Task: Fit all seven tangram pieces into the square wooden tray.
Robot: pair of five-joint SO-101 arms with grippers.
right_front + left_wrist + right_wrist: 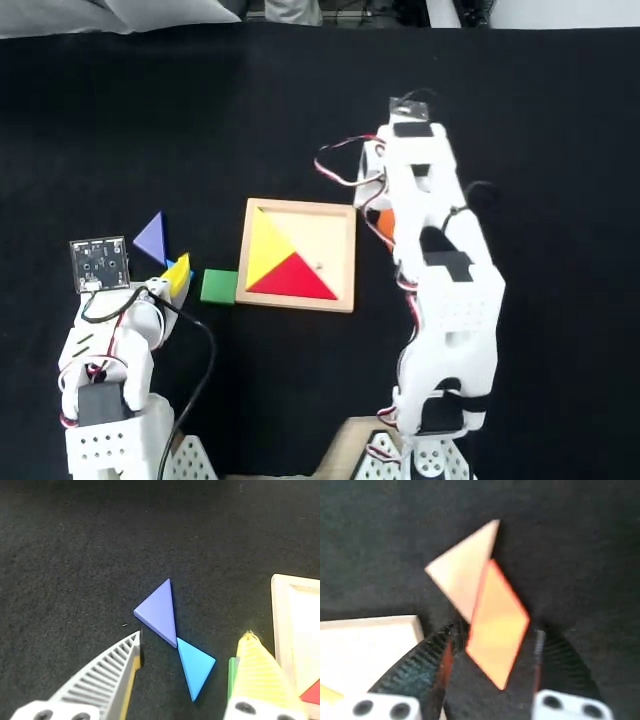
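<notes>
There are seven pieces: five triangles, one square and one slanted four-sided piece. There is one tray (300, 304) and there are two hands.

The tray is a square of pale wood with a raised rim, in the middle of the black desk (520, 120). Two pieces lie in it. The yellow triangle (265, 250) has its long side on the tray's left arm side. The red triangle (292, 278) has its long side on the near side. Their tips meet at the tray's middle. The rest of the tray is bare wood.

The green square (218, 286) lies flat just beside the tray, on the left arm's side. Farther out, the purple triangle (157, 612) and the smaller blue triangle (195, 666) touch tip to tip. The purple one points away from the arms.

The left hand (192, 636) is spread wide over the blue triangle and holds nothing.

The right hand (496, 630) is by the tray's far corner on the right arm's side. It is closing on the orange piece (497, 625). That piece's long way runs out from the hand, and it covers an edge of the pale triangle (460, 572) on the desk.
</notes>
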